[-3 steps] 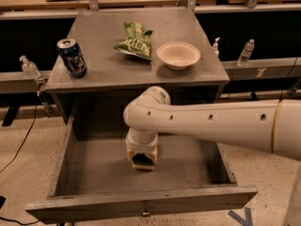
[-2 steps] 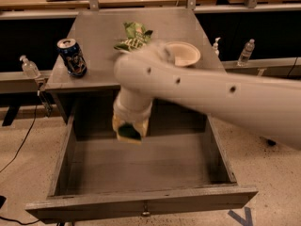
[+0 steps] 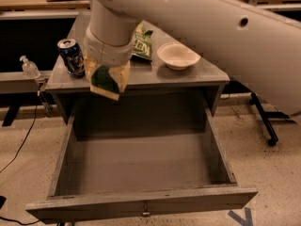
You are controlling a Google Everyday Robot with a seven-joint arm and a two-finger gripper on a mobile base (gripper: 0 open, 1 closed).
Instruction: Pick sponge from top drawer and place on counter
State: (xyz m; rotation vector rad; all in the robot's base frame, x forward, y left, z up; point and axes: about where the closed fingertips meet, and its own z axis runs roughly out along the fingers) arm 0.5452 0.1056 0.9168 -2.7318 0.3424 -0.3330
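Observation:
My gripper (image 3: 107, 79) hangs from the white arm over the front left edge of the counter (image 3: 197, 72). It is shut on the sponge (image 3: 105, 82), whose dark green face and pale yellow layer show between the yellowish fingers (image 3: 123, 74). The sponge is held in the air, just above counter height. The top drawer (image 3: 141, 159) is pulled fully out below and its grey floor is bare. Its front panel carries a small metal knob (image 3: 146, 213).
On the counter stand a blue soda can (image 3: 71, 56) at the left, a green chip bag (image 3: 141, 42) partly behind my arm, and a white bowl (image 3: 178, 55) at the right. A clear bottle (image 3: 30, 68) sits on a low shelf at the left.
My gripper has risen out of the drawer with the sponge and moved left and back toward the counter's front edge. The drawer is now empty.

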